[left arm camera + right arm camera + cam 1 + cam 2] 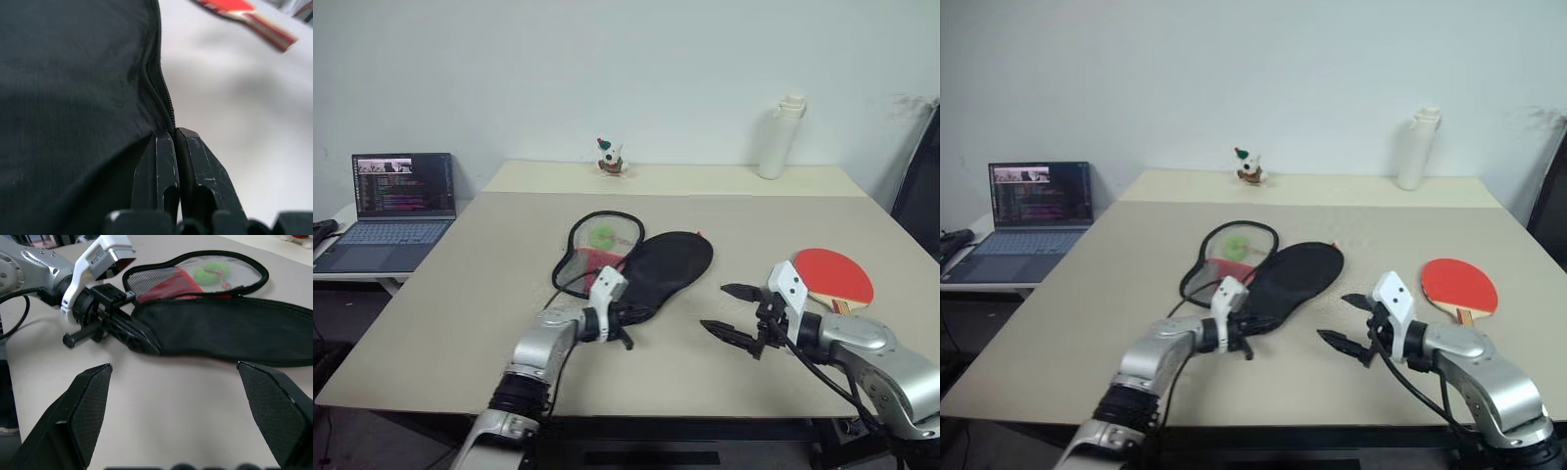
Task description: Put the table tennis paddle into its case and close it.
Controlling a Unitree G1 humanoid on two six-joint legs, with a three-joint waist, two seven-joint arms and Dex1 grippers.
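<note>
1. Nearest the camera, the right gripper (732, 313) hovers over the table (460, 294), jaws spread wide, empty.
2. Left gripper (128, 337) is pinched on the near end of the case (661, 269), which lies unzipped, flaps splayed.
3. Table tennis paddle (833, 276) lies just beyond the right gripper, handle towards the robot; the right arm is nearer.

Bare desk (489, 284) is left between the case (651, 269) and the table tennis paddle (832, 277), partly taken by the right claw (729, 311); the left claw (628, 315) is pinched onto the case's edge.
</note>
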